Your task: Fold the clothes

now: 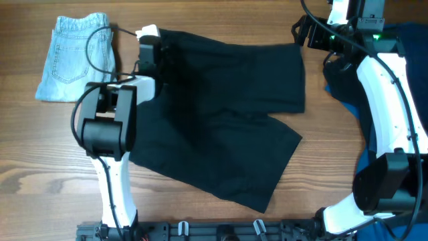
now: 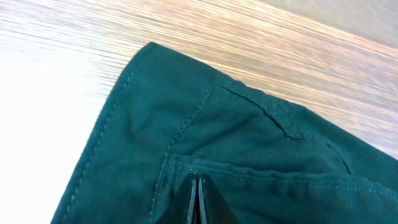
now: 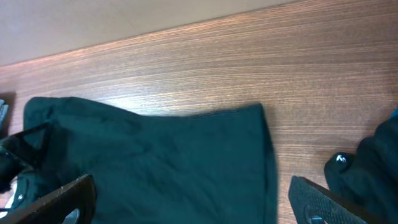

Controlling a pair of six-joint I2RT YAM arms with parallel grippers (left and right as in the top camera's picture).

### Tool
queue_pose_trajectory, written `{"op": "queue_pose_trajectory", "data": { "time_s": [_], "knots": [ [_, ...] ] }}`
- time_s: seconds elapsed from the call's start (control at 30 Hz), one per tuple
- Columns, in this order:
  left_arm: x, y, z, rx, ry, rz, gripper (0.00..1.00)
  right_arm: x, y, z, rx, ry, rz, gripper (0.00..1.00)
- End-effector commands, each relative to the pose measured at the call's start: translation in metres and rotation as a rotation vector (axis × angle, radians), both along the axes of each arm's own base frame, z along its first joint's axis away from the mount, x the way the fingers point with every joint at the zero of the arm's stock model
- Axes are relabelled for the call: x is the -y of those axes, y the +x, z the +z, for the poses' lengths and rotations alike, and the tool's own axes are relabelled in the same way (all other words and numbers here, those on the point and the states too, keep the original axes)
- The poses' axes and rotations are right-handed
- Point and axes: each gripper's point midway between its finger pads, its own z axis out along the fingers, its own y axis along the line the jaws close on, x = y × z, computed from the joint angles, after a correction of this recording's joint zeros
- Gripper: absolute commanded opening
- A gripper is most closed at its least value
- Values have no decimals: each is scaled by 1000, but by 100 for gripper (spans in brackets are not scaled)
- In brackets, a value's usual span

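Observation:
Black wide-legged shorts [image 1: 227, 120] lie spread flat across the middle of the table. My left gripper [image 1: 150, 53] is at their upper left corner. In the left wrist view its fingers [image 2: 198, 199] are pressed together, and the stitched waistband cloth [image 2: 249, 143] is puckered up around them. My right gripper [image 1: 304, 33] hovers over the far right leg hem. Its jaws stand wide open in the right wrist view [image 3: 193, 205], with the hem edge [image 3: 264, 155] below and nothing between the pads.
Folded pale-blue denim shorts [image 1: 73, 57] lie at the far left, just beyond my left arm. Dark blue and black garments [image 1: 401, 40] are heaped at the right edge, next to my right finger [image 3: 373, 168]. Bare wooden table [image 1: 40, 167] shows at the front left.

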Motion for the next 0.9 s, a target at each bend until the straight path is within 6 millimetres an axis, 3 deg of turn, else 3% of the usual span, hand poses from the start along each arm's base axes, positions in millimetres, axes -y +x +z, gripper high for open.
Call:
{"op": "queue_pose_trajectory", "data": {
  "time_s": [0.0, 0.07, 0.2, 0.27, 0.3, 0.4, 0.47, 0.53, 0.63, 0.67, 0.77, 0.87],
  "knots": [
    [-53, 0, -17, -28, 44, 118, 4, -4, 1, -6, -15, 11, 12, 100],
    [-62, 0, -16, -26, 26, 144, 4, -4, 1, -6, -15, 11, 12, 100],
    [-40, 21, 13, 42, -38, 52, 4, -4, 1, -6, -15, 11, 12, 100],
    [-26, 35, 55, 126, -45, 25, 4, -4, 1, -6, -15, 11, 12, 100],
    [-14, 41, 96, 198, -53, 6, 4, -4, 1, -6, -15, 11, 12, 100],
    [8, 33, 180, 313, -70, -33, 7, -4, 1, -6, -14, 11, 13, 100],
    [20, 8, 231, 318, -74, -58, 10, -4, 1, -6, -15, 11, 12, 100],
    [20, -36, 260, 214, -67, -66, 11, -4, 1, -6, -15, 11, 12, 100],
    [0, -95, 262, 25, -125, 14, 16, -4, 1, -6, -15, 11, 12, 100],
    [-14, -127, 254, -90, -161, 69, 32, -4, 1, -6, -15, 11, 12, 100],
    [-33, -167, 236, -252, -170, 105, 47, -5, -1, -7, -49, 85, -65, 100],
    [-59, -197, 208, -414, -169, 178, 58, -18, -32, -27, -222, 181, -72, 100]
  ]
}}
